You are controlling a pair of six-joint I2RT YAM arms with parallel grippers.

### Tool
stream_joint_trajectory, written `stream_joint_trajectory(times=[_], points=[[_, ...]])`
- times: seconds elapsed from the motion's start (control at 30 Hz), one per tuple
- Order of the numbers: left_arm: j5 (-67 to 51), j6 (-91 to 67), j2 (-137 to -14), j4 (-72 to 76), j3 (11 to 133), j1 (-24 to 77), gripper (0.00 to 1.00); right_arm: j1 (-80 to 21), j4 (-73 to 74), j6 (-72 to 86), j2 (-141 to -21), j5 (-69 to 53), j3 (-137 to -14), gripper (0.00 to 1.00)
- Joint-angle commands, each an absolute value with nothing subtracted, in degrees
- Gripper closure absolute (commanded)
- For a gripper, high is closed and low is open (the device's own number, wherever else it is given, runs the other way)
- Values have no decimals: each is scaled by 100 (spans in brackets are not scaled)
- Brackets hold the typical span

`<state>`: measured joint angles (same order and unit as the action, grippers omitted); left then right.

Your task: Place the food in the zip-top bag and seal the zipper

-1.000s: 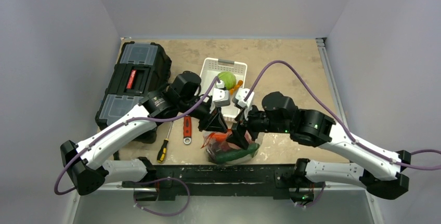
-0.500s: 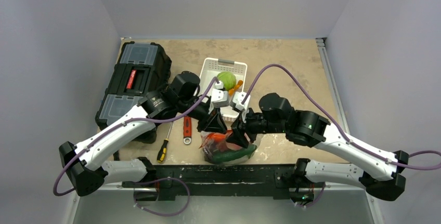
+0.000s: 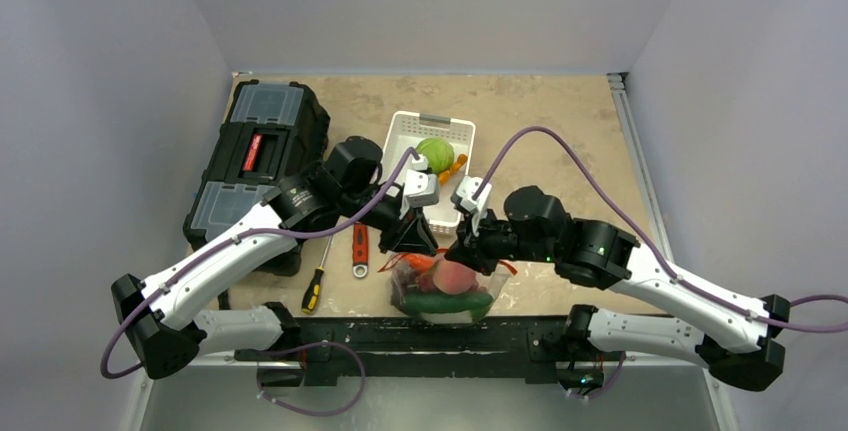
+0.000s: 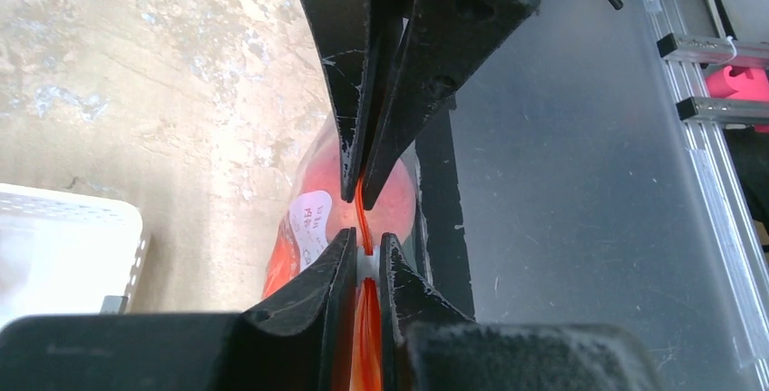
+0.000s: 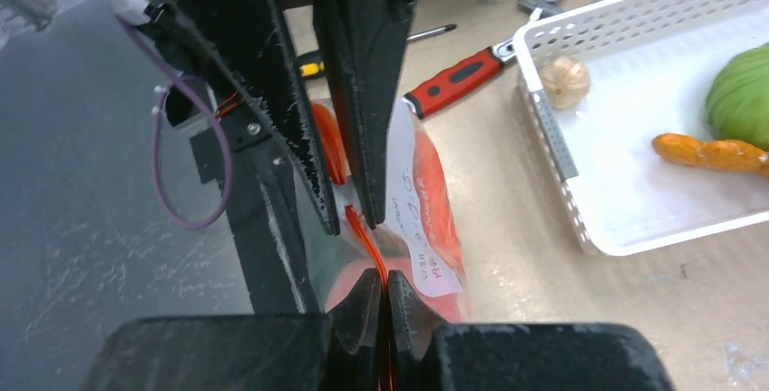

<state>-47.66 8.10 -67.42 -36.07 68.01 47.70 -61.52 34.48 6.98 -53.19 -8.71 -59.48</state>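
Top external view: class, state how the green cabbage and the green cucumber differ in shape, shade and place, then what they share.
Shape: the cabbage is round, the cucumber long and thin. Shade: the cabbage is light green, the cucumber dark green. Place: the cabbage sits in the white tray, the cucumber lies inside the zip-top bag. Both are green toy food.

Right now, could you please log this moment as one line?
phase: sealing zipper | left claw: shut on zipper | right claw: shut on zipper | bag: peach, cucumber inside | tray: cabbage, carrot
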Motion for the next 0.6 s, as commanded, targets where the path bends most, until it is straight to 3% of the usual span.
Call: stream_joint_trajectory(times=[0.0,0.37,0.57], points=[[-4851,754,-6591,-3192,6897,4806,100,-6134,3173,949,-5107,156,-5931,100],[-4062,564,-6752,-3363,7086,4805,100,-6135,4612,2646,-5324,3158,-6090,100],[-3833,570,-6856,-3491,7175,4799,100,-6135,5310,3150,-5353,3925,-6339,100]])
